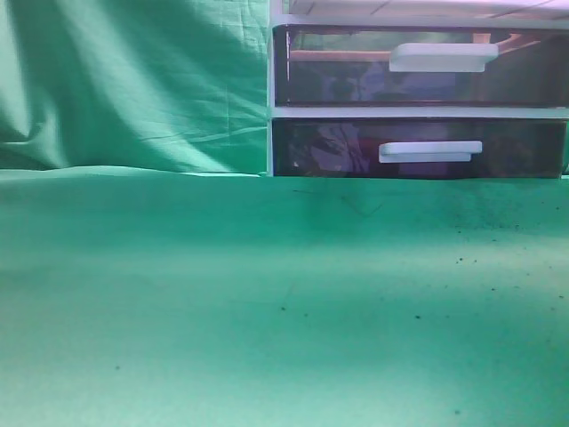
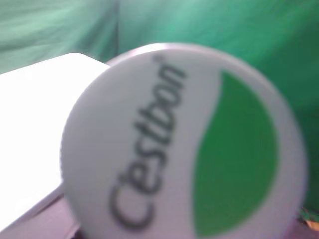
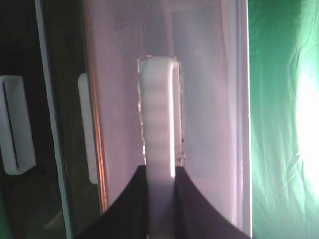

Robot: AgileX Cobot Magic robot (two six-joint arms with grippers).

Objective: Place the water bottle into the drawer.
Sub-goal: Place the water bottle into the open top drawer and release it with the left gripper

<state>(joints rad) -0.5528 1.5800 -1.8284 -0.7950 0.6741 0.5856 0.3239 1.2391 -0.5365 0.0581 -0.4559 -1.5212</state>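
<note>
— Where is the water bottle (image 2: 184,144)?

— Right up against the left arm's camera. All I see is its round white cap, with a green leaf shape and the word "C'estbon" on it. It fills most of that view and looks blurry.

— What is next to it?

— A flat white surface (image 2: 35,139) sits to the left of the cap and goes behind it. I think it is part of the drawer cabinet, but I can't be sure. Green cloth (image 2: 239,45) hangs behind the bottle.

— Does the left gripper have the bottle?

— I can't tell. The cap hides the fingers, so I can't see how wide they are.

— And the right gripper (image 3: 160,209)?

— Its two dark fingers (image 3: 199,214) are closed on a white handle (image 3: 159,119), one on each side. The handle belongs to a clear drawer (image 3: 209,99). To the left of that handle I see two more white handles on darker drawers.

— What does the room camera show?

— The drawer cabinet (image 1: 418,98) stands at the back of the green table (image 1: 267,311), on the right. Two dark drawers show there, one above the other, each with a white handle. The upper one sticks out a bit more than the one below. I don't see the bottle or the arms in that view.
</note>
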